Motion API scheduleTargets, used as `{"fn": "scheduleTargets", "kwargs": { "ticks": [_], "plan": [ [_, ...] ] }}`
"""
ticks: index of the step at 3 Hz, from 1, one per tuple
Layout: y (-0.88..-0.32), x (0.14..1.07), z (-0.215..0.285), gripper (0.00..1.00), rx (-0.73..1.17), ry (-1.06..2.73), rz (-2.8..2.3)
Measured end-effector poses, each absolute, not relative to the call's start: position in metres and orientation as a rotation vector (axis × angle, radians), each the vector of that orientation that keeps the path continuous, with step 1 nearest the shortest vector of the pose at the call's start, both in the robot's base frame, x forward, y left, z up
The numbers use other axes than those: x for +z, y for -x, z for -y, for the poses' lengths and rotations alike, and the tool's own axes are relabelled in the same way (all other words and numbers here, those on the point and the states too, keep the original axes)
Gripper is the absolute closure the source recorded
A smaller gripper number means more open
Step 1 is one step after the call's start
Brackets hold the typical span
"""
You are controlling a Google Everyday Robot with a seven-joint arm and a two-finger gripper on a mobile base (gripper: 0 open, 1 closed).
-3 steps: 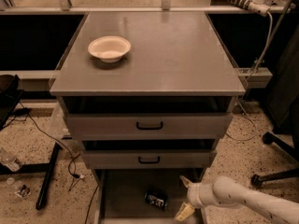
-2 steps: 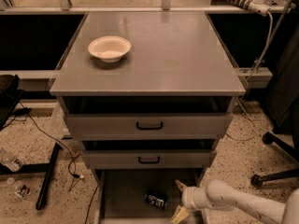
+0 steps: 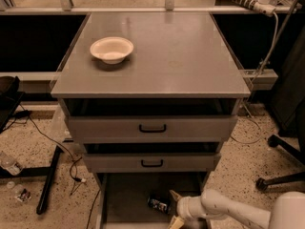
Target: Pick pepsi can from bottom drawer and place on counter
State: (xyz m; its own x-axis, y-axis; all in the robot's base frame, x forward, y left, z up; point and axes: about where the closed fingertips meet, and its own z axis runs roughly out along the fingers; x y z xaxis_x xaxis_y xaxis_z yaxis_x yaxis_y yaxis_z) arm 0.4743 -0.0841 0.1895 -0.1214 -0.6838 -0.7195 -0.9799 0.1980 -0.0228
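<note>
The pepsi can (image 3: 157,204) lies on its side on the floor of the bottom drawer (image 3: 124,202), which is pulled out at the foot of the cabinet. My gripper (image 3: 172,208) reaches in from the lower right, low over the drawer and just right of the can. Its two pale fingers (image 3: 175,195) are spread, with the can's right end close to the gap between them. I cannot tell whether they touch the can. The grey counter (image 3: 186,56) is the cabinet top above.
A cream bowl (image 3: 112,49) sits on the counter's left rear. Two grey drawers with black handles (image 3: 152,128) hang partly open above the bottom drawer. Cables and a black stand leg (image 3: 50,180) lie on the speckled floor at left; a chair base (image 3: 281,180) stands at right.
My gripper has moved left across the bottom drawer, closing the gap to the can. The can, bowl and drawers have not moved.
</note>
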Motion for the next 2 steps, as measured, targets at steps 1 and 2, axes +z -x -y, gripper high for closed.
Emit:
{"fn": "scheduleTargets", "kwargs": {
  "ticks": [1, 2],
  "plan": [
    [-0.4946, 0.1467, 0.0648, 0.00, 0.628, 1.524, -1.832],
    [-0.4955, 0.1459, 0.0654, 0.00, 0.626, 1.522, -1.833]
  ]
}}
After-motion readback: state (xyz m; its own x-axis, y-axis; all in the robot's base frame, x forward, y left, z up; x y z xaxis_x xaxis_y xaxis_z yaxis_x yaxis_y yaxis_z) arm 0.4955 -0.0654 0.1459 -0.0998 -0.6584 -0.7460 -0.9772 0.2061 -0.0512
